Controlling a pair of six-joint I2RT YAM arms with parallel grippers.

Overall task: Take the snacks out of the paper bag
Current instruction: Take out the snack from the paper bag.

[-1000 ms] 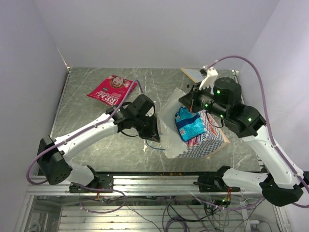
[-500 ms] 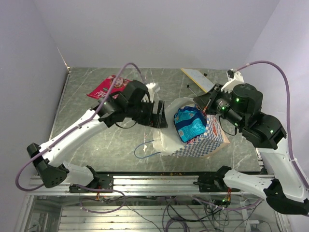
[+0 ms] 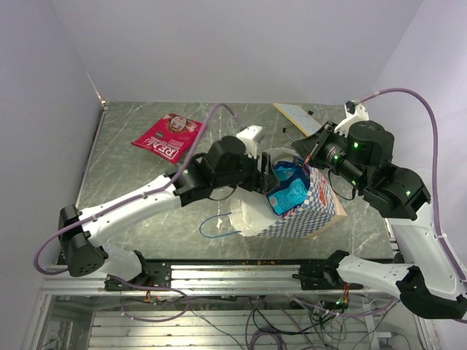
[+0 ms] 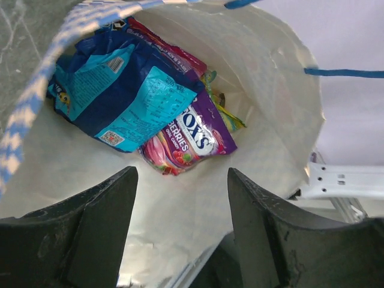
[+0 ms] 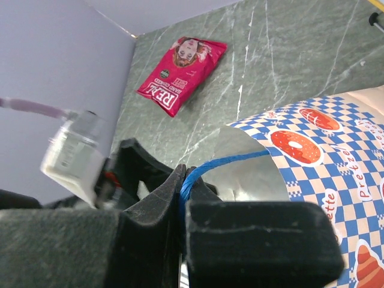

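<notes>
The paper bag [image 3: 310,211] lies on its side, blue-and-white checkered, with its mouth facing left. My right gripper [image 3: 315,154] is shut on one blue string handle [image 5: 225,163] at the upper rim, and the cord runs between its closed jaws [image 5: 183,174]. My left gripper [image 3: 268,175] is open at the bag's mouth with nothing between its fingers [image 4: 180,180]. Inside lie at least four snacks: a blue packet [image 4: 120,90], a red one behind it, a multicoloured purple-red packet [image 4: 192,139] and the edge of a yellow-green one [image 4: 227,113]. A red-pink packet [image 3: 169,136] lies flat on the table at the far left.
A flat tan card strip [image 3: 299,117] lies at the back right, near the wall. The bag's other blue string handle [image 3: 219,226] trails loose on the table in front of the bag. Metal rails run along the table's near edge.
My left gripper has left the bag's lower edge, opened and swung right into the bag's mouth. The right gripper has pulled the handle up and right, holding the mouth wider.
</notes>
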